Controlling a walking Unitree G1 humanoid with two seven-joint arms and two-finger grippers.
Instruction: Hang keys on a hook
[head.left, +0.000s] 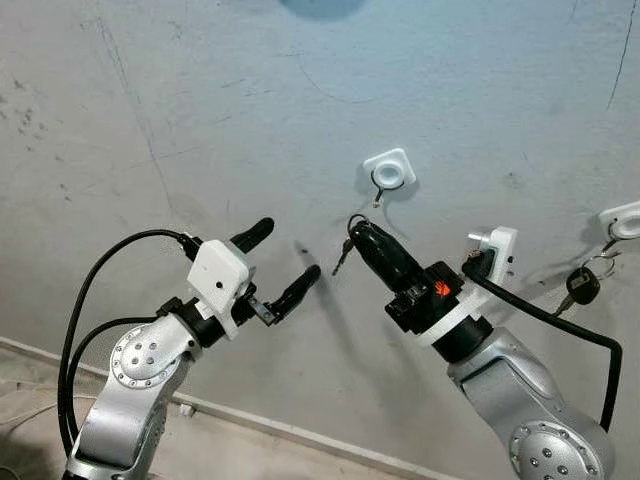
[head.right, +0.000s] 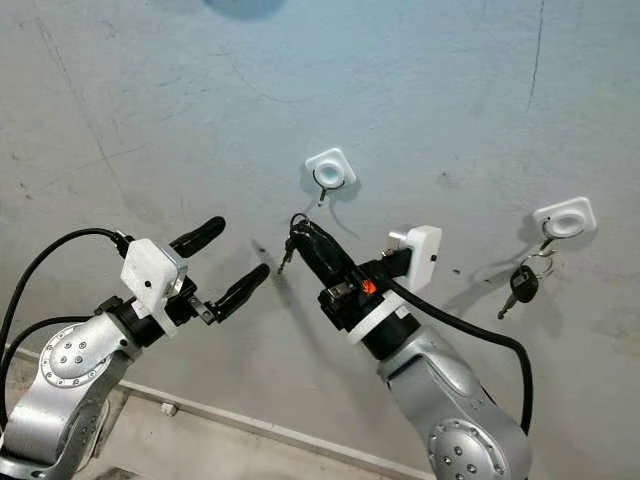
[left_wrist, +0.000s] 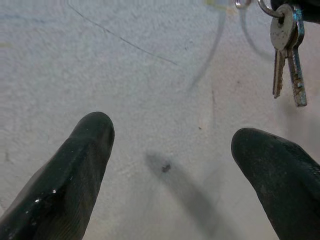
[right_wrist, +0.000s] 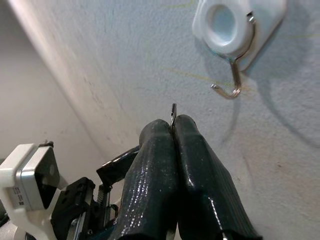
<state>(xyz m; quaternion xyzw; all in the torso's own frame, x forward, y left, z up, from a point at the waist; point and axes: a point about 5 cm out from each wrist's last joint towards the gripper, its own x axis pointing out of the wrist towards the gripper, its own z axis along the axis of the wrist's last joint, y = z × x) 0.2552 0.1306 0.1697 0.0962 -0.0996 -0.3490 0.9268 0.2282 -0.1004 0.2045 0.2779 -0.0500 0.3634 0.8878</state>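
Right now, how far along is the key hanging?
Done: right tool is shut on the key ring, keys dangling beneath. In hand: it's held just below the empty wall hook, ring not over the hook yet. Left: loop ring onto hook, release. Left tool is open, idle. Another key set hangs on the second hook.

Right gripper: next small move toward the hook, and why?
Probably a short lift up and toward the wall, to bring the key ring over the tip of the empty hook. The right gripper is shut on the ring just below that hook, with the keys dangling. The left gripper is open and idle.
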